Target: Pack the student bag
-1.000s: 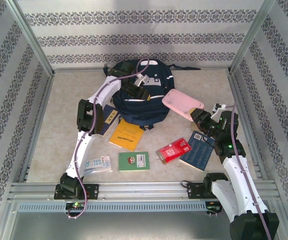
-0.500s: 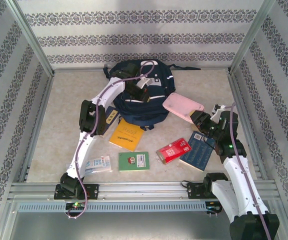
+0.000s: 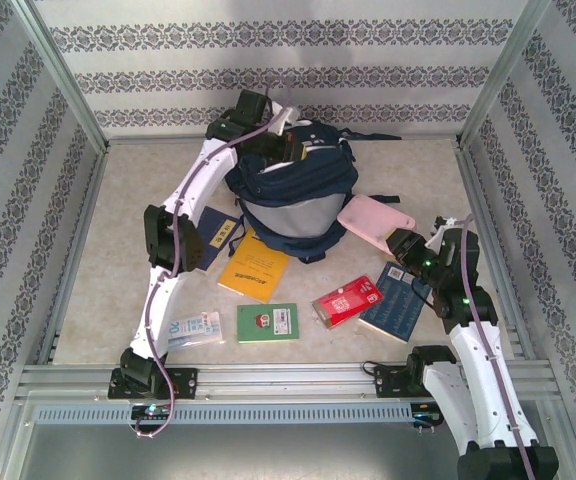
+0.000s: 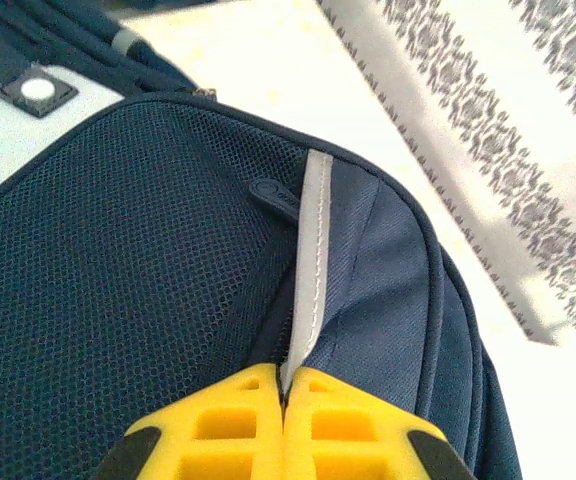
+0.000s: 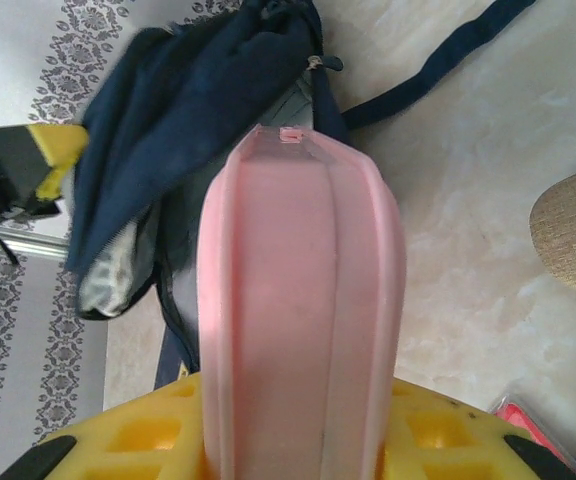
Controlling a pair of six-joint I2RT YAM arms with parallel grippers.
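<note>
1. Bag (image 3: 290, 200) at the far centre of the table has changed shape. A second ago it lay flat. Now its top is hauled up and back toward the far wall, and the grey lining (image 3: 298, 212) shows in a gaping mouth on the near side.
2. My left gripper (image 4: 283, 388) has done that. Its jaws have come fully together on a fold of bag fabric at the reflective stripe (image 4: 313, 250), and the arm has swung from over the bag to its far side.
3. My right gripper (image 3: 403, 243) clamps one end of the pink case (image 3: 376, 217), jaws partly closed around it. The case hangs just right of the bag, a touch lower and further from it than before.
4. I take this to mean the opening step is done. With the mouth held open, the case looks ready to go in, and my right wrist view has its tip aimed at the bag.
5. The pinch is thin, so the fabric could slip while I feed the case in.
6. The yellow book (image 3: 254, 268) and red packet (image 3: 348, 300) lie on the table, not yet packed.
</note>
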